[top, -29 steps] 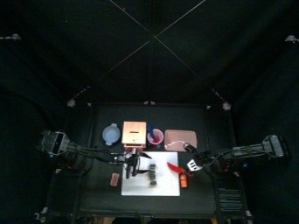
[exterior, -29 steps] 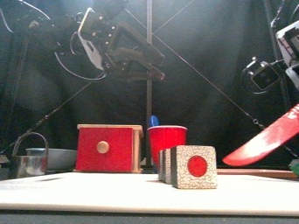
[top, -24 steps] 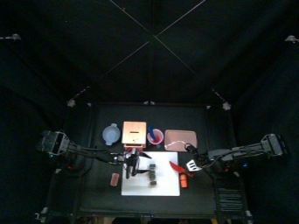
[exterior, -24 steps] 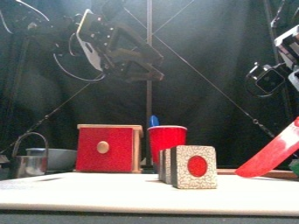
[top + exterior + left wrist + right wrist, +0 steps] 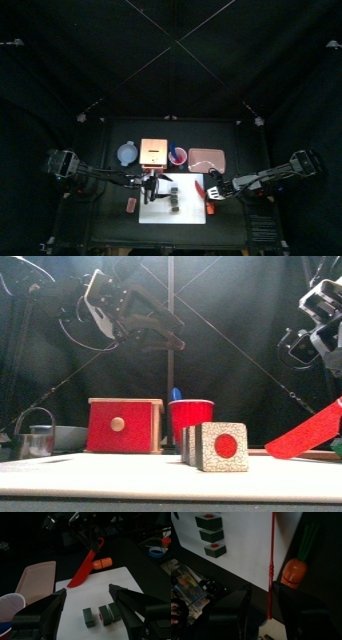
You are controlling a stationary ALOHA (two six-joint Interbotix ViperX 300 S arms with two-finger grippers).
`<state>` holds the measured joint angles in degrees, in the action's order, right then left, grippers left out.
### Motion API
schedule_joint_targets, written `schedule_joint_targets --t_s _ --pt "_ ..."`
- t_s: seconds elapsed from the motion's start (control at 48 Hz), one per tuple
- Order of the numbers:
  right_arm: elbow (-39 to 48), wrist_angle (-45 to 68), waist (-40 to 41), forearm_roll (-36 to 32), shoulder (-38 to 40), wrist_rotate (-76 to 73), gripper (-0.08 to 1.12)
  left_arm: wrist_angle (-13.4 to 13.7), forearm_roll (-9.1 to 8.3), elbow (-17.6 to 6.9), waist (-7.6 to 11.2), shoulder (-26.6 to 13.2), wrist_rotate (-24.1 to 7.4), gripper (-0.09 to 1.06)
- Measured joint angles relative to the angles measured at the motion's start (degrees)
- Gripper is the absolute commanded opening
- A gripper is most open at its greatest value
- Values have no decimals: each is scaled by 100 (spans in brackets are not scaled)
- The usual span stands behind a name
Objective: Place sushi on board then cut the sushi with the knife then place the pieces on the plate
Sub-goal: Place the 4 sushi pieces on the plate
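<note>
Red flat knife (image 5: 305, 434) between open jaws of right tool (image 5: 266, 590); left tool (image 5: 87, 592) spread above blocky sushi (image 5: 215, 446).

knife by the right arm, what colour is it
The knife is red, shown best in the front view.

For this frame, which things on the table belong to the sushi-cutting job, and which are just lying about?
Job in hand: sushi pieces; white cutting board; red knife, between the open jaws of the right gripper; pink tray.

Lying about: wooden box; red cup with the blue knife; toy carrot; metal cutter; blue-grey bowl.
</note>
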<state>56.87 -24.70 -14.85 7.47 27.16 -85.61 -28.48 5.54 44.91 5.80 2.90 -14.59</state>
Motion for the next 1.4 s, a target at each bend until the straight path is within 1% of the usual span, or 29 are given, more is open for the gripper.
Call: schedule_joint_targets --t_s 0.146,0.271,0.375,0.438,0.542,0.625,0.667,0.729,0.854,1.021,1.083,1.146,1.229,1.292,1.396 --pt "-141 105 -26 -18 -343 35 76 0 9 44 0 9 0 99" --pt "-211 114 -26 -70 -404 79 76 0 9 79 0 0 0 99" --pt "-272 132 -18 -334 -404 141 76 0 0 79 0 0 0 99" --pt "-360 149 35 -615 -404 220 76 0 0 79 0 0 0 99" --pt "-650 185 246 -1441 -475 606 76 0 0 79 0 0 0 99" --pt "-949 149 448 -2188 -642 1230 76 0 9 79 0 0 9 99" --pt "-1081 97 536 -2373 -729 1538 76 0 9 79 -9 0 0 99" --pt "-1266 -53 694 -2435 -861 2083 76 0 0 79 -18 0 9 99" --pt "-1617 -457 1002 -1995 -1072 3551 76 0 9 79 -62 0 0 99" --pt "-2118 -932 1274 -888 -1362 5959 76 0 44 105 -70 9 0 99" --pt "-2285 -993 1380 -387 -1547 6864 76 0 70 158 -97 18 0 99" --pt "-2417 -976 1503 35 -1767 7682 77 0 123 237 -176 53 18 99" --pt "-2584 -861 1600 448 -2065 8473 78 0 255 404 -343 158 26 99" --pt "-2716 -756 1626 624 -2294 8947 78 0 369 536 -492 272 35 99" --pt "-2927 -650 1626 738 -2689 9369 79 0 483 782 -686 545 26 99"
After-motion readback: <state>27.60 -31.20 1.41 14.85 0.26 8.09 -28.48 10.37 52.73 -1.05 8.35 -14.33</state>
